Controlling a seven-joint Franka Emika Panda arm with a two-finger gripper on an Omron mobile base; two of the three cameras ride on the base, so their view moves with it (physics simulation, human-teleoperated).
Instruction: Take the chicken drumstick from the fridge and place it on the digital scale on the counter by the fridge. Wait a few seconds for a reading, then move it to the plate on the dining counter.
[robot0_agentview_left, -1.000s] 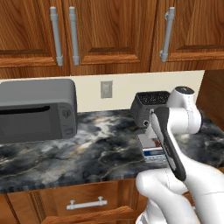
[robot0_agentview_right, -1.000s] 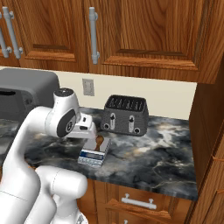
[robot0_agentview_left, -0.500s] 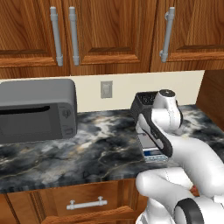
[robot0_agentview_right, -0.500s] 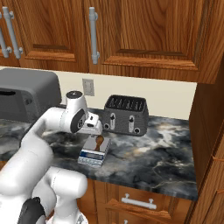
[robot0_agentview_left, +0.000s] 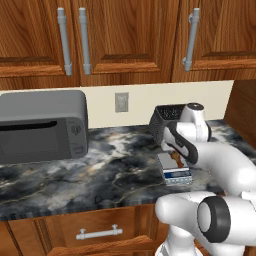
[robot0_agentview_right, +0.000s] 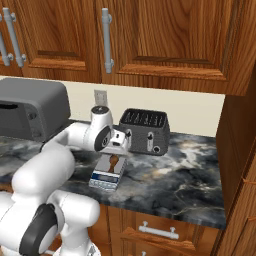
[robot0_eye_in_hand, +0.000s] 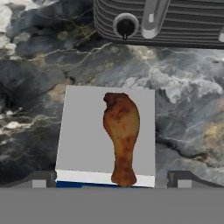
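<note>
My gripper (robot0_eye_in_hand: 111, 177) hung wide open, empty, above the chicken drumstick (robot0_eye_in_hand: 121, 135) lying on the digital scale (robot0_eye_in_hand: 83, 135); waiting seemed right, then probably pinching its thick middle.

From my hand camera, the toaster (robot0_eye_in_hand: 162, 22) at twelve o'clock is cut off by the top edge.

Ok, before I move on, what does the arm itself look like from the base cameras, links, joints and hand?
The arm is built of glossy white, rounded tubular links. Its joints carry dark grey round caps, one large near the base and one at the wrist. A dark band runs along the forearm in the left base view. The gripper is a small white block, and its two finger tips are small and dark grey. No cables are visible.
</note>
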